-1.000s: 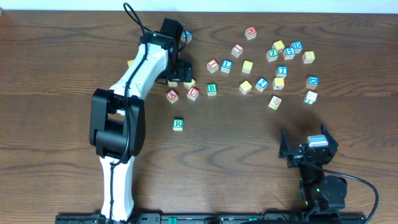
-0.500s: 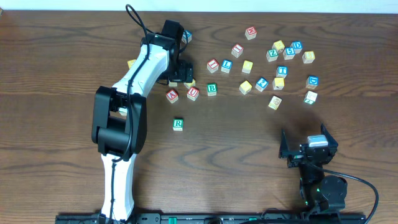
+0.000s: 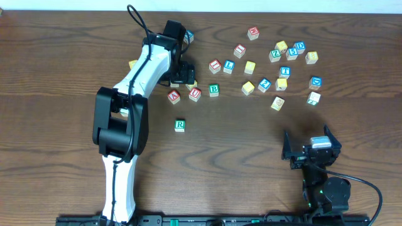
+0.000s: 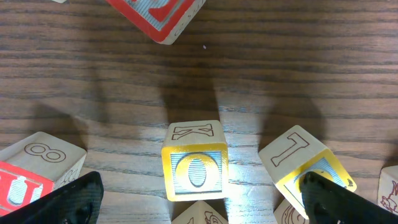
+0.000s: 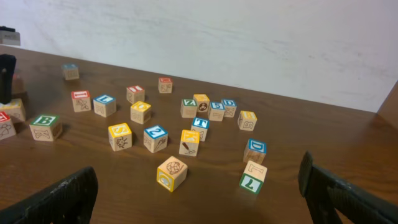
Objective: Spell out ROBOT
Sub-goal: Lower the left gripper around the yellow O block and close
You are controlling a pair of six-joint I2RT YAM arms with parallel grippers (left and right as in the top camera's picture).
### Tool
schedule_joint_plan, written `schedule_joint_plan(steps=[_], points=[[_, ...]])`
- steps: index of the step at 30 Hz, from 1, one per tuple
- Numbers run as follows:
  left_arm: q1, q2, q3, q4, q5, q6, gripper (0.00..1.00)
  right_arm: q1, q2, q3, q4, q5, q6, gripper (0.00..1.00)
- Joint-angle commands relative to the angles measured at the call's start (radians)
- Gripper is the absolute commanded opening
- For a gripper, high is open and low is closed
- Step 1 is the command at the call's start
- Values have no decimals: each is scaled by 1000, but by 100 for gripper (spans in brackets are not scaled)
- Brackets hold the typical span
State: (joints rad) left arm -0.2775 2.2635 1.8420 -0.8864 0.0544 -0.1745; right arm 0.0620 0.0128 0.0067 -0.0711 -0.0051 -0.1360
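My left gripper [image 3: 186,79] hangs open over the left cluster of cubes. In the left wrist view a yellow-faced O block [image 4: 194,169] lies between its wide-apart fingertips [image 4: 74,199], untouched. A second yellow-faced block [image 4: 309,163] sits tilted against the right fingertip. The green R cube [image 3: 179,125] lies alone nearer the front. The green B cube [image 3: 214,90] sits right of the cluster. The blue T cube [image 3: 284,71] is among the right-hand scatter. My right gripper [image 3: 311,150] rests open at the front right, holding nothing.
Red-lettered cubes [image 3: 174,96] crowd the left gripper, one at the top of its wrist view [image 4: 158,15]. Several more cubes are scattered at the back right [image 3: 295,53]. A green-lettered cube [image 5: 252,177] and a yellow-faced cube [image 5: 172,173] lie nearest the right gripper.
The left arm's elbow has shifted slightly; its gripper stays over the same cluster. No cube has moved and the right arm is still.
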Motion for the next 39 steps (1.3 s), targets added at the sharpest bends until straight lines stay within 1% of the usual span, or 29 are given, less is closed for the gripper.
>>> schedule_joint_plan(steps=[1, 3, 4, 6, 11, 13, 17, 23, 31, 37, 39], points=[[5, -5, 12, -13, -18, 24, 90, -6, -3, -1, -5, -5, 8, 99], [4, -5, 13, -13, -18, 24, 84, -6, -3, -1, -4, -5, 8, 99], [4, -5, 13, -13, -18, 24, 78, -6, -3, -1, -4, -5, 8, 99], [4, -5, 13, -13, -18, 24, 75, -6, -3, -1, -4, -5, 8, 99], [4, -5, 13, -14, -18, 24, 77, -6, -3, -1, -4, -5, 8, 99], [4, -5, 13, -14, -17, 24, 84, -6, -3, -1, -4, -5, 8, 99], [4, -5, 21, -29, -17, 24, 89, -6, -3, -1, -5, -5, 8, 99], [4, -18, 42, -54, -17, 24, 88, -6, -3, -1, -4, -5, 8, 99], [4, -123, 43, -56, 7, 25, 89, -6, -3, -1, -5, -5, 8, 99], [4, -149, 43, -55, 6, 25, 89, -6, -3, -1, -4, -5, 8, 99], [4, -148, 43, -55, 5, 25, 87, -6, -3, -1, -4, -5, 8, 99]])
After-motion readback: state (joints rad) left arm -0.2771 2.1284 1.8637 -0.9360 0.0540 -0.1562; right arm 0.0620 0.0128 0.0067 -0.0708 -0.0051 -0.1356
